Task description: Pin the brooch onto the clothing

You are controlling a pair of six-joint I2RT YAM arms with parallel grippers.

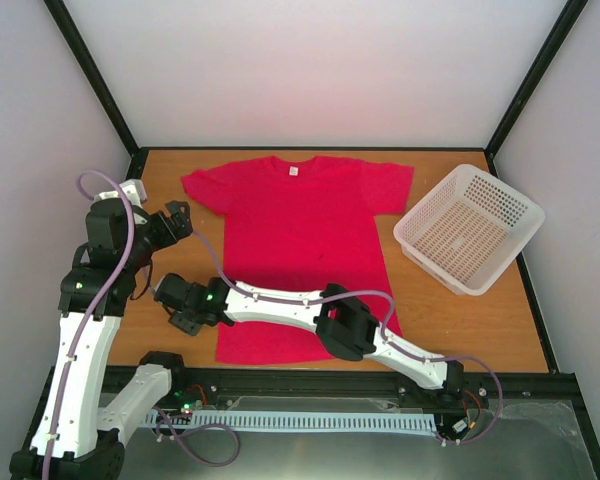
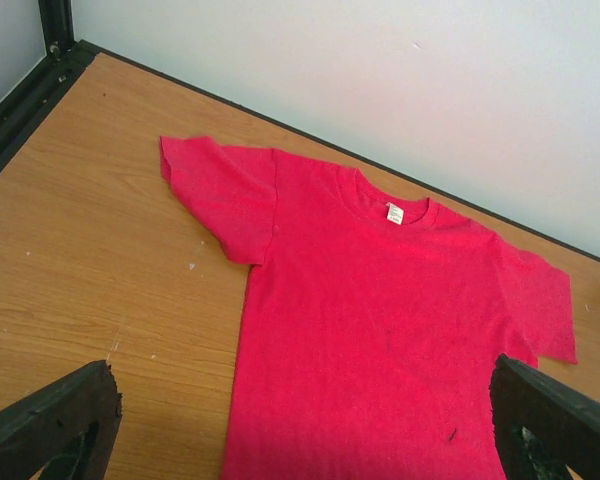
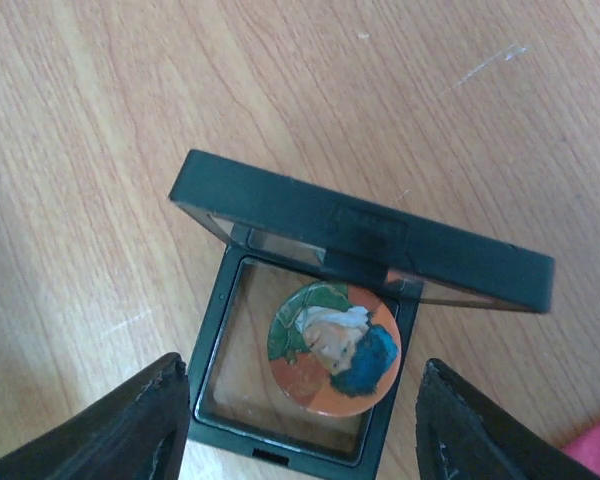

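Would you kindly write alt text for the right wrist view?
A round brooch, painted orange, green and blue, lies in an open black case on a wooden table. The fingers of the right gripper flank the case.

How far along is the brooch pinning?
Done: T-shirt lies flat, black case lid is up. In hand: right gripper straddles the case, jaws open, brooch inside it. The left gripper hangs open beside the shirt. To do: lift the brooch, pin it on.
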